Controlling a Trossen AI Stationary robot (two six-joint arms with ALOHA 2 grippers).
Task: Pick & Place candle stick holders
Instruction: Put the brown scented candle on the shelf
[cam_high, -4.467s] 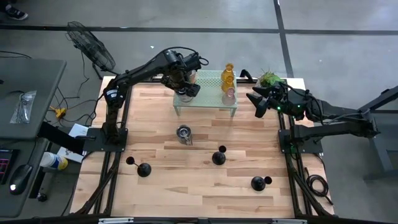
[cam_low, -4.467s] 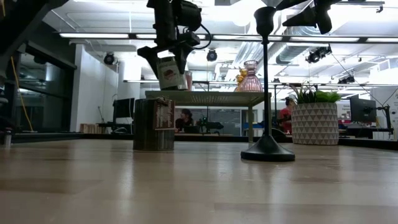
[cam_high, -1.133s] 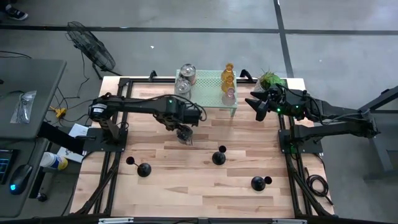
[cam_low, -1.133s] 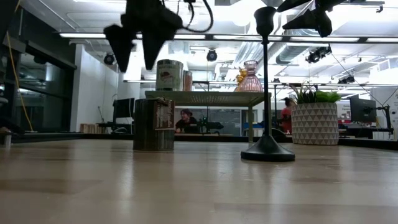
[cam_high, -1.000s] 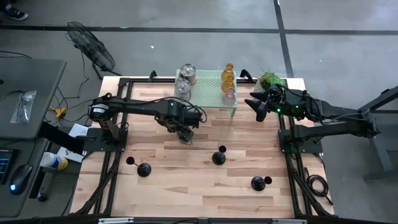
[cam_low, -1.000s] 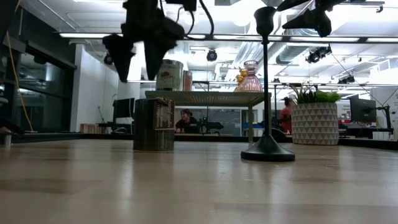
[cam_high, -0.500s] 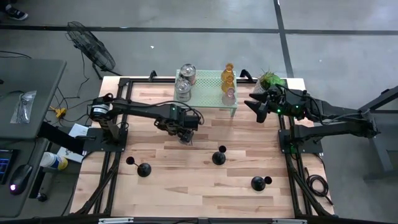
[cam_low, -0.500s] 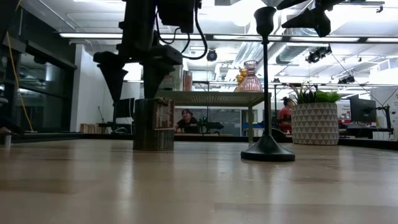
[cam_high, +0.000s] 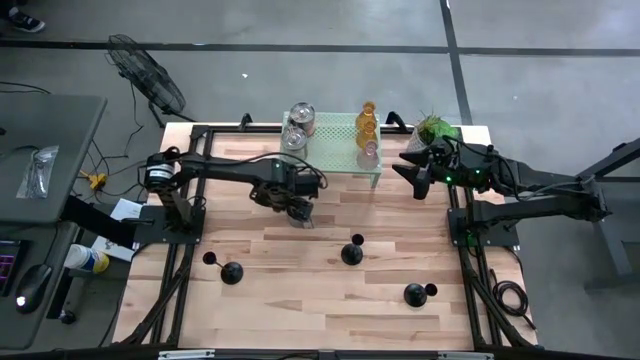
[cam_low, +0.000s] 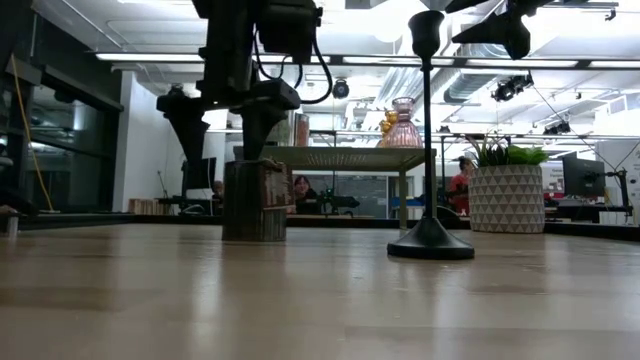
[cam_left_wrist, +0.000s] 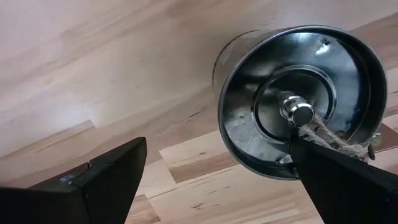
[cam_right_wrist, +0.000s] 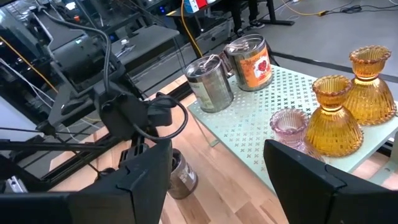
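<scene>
Step in hand, by the look of it: lining up to pick the silver cup standing on the table, just in front of the pale green rack. Left gripper low over that cup, fingers spread wide and not yet straddling it, one finger over the cup and the other out to its left in the low view, nothing clamped. From the left wrist view, the open mouth of the cup off toward one finger rather than centred, a twine-wrapped wick post visible inside. Next move, judged from this: centre the fingers on the cup wall, drop a little lower, then close; a grip taken off-centre could tip the cup or push it along the wood.

Left arm stretched from its base at the table's left edge across toward the middle, wrist bent down so the fingers point at the table.

Right gripper raised near the table's right edge, beside the plant, well apart from the work; fingers parted, holding nothing, facing across toward the rack.

On the rack already: two silver cups at its left end, two amber glass holders and a pink glass holder at its right end. Left on the table: three black sticks, one near the middle, one toward the left, one toward the right.
</scene>
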